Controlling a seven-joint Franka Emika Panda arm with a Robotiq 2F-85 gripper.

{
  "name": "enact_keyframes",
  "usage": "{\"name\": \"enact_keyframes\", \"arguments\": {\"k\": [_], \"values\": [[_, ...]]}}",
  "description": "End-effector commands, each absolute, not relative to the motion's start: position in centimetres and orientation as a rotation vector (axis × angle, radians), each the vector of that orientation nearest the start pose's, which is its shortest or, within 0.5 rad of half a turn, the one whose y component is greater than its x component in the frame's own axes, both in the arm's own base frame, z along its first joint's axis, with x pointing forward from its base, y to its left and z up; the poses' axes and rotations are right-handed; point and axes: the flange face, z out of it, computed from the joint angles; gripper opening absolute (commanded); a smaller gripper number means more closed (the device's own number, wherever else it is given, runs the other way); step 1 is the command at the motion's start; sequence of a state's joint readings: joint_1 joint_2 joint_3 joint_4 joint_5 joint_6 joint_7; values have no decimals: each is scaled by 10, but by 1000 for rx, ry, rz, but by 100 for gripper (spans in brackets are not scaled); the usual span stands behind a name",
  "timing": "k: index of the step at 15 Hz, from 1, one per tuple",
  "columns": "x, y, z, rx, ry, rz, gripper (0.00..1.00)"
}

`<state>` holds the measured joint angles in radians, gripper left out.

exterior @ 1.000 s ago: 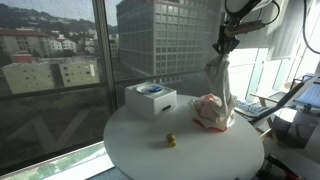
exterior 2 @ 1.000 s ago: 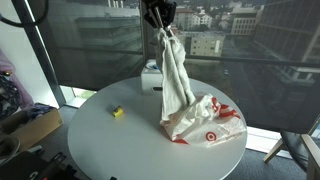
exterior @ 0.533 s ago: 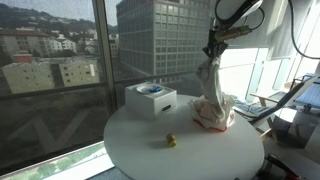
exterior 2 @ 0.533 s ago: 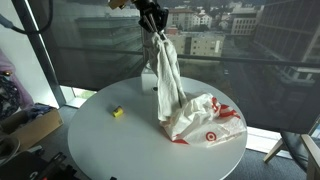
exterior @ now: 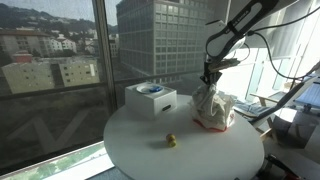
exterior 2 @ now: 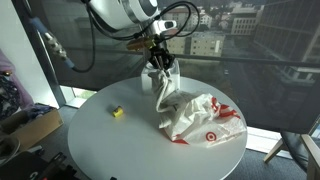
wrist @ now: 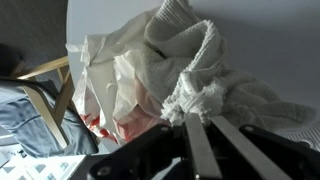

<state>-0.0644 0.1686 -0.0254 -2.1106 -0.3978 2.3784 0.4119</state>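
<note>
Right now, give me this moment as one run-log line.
gripper: shut on towel | towel: hangs down to bag | bag: crumpled on table | box, yellow block: apart, untouched

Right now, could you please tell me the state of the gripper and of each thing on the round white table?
white knitted cloth: pinched at its top, hanging bunched.
gripper: shut on the cloth.
crumpled white plastic bag with red marks: slumped, touching the cloth.
white square box: upright, untouched.
small yellow block: lying apart.
</note>
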Motion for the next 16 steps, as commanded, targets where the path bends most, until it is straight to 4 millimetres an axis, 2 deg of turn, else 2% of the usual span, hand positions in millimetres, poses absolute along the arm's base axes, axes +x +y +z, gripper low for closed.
{"name": "enact_keyframes", "arguments": {"k": [1, 3, 5, 8, 10, 12, 14, 16], "values": [[583, -88, 323, -3393, 469, -209, 2], [585, -103, 314, -3403, 515, -185, 2], [592, -109, 313, -3440, 544, -202, 2], [613, -104, 303, -3506, 510, -213, 2], [626, -91, 273, -3536, 456, -157, 2], [635, -84, 230, -3564, 416, -64, 2], [641, -86, 186, -3576, 419, 21, 2], [649, -96, 144, -3605, 437, 84, 2]]}}
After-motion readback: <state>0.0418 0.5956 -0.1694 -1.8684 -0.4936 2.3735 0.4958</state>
